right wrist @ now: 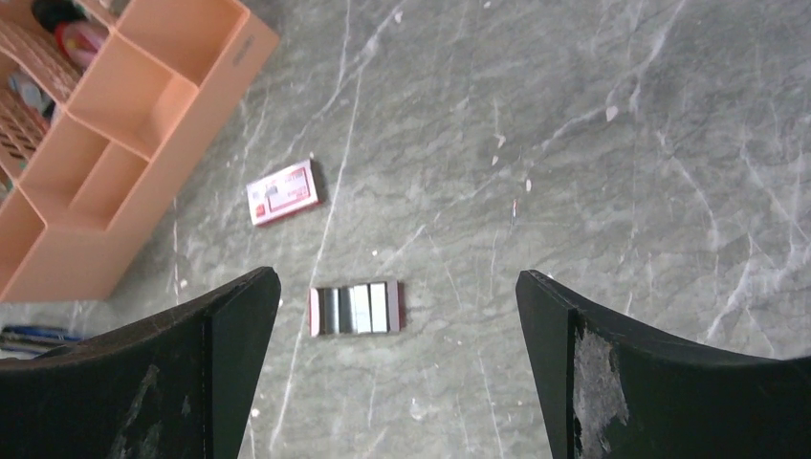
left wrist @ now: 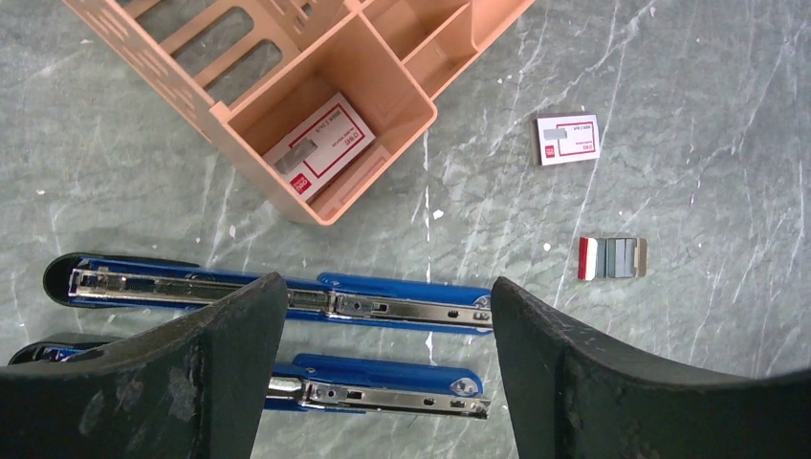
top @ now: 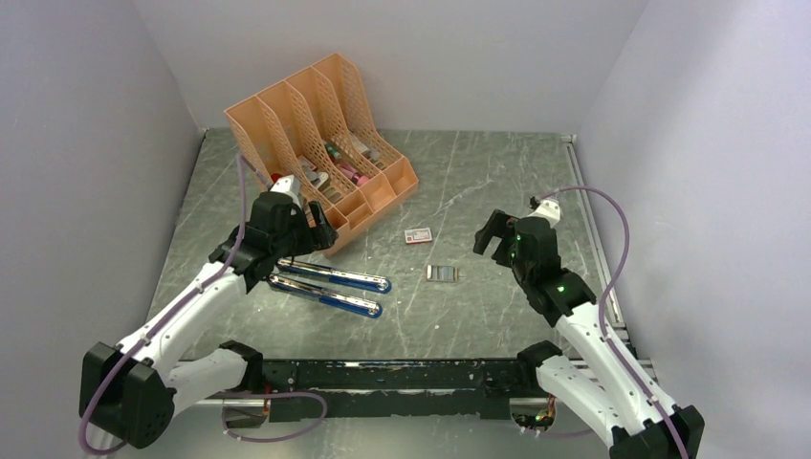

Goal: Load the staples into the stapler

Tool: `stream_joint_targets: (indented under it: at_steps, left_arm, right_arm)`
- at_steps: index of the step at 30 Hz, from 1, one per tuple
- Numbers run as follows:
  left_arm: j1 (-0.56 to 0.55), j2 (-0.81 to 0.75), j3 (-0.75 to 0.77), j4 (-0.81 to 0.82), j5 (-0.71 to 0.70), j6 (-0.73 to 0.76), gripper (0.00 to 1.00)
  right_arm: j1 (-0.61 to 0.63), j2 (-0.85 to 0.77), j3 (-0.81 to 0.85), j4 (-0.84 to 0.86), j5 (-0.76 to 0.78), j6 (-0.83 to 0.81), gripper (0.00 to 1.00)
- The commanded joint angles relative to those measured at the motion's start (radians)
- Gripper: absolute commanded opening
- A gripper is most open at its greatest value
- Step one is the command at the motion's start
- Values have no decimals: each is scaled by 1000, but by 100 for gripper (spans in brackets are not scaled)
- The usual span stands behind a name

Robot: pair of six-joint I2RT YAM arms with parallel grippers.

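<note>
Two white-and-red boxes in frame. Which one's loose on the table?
The box lying flat on the table near the staples, outside the orange organizer. The other box sits inside the organizer's corner compartment.
</note>
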Motion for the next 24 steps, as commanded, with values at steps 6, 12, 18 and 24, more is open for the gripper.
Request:
stream_joint_targets:
  at_steps: [6,12,18,24]
  left_arm:
    - [5,-50,-37,11,-35,-7,84]
    - [5,-47,-35,19,-7,-6,84]
    - [6,-46,-33,33,8,21,84]
    - [5,-56,-31,58,-67,90,86]
  right_arm:
    - [1,24,15,-31,-103,-47,99]
    - [2,126,34,-9,-87,-38,97]
    - [4,233,43,31,-72,-45,97]
    - [4,249,-12,125,-40,-40,97]
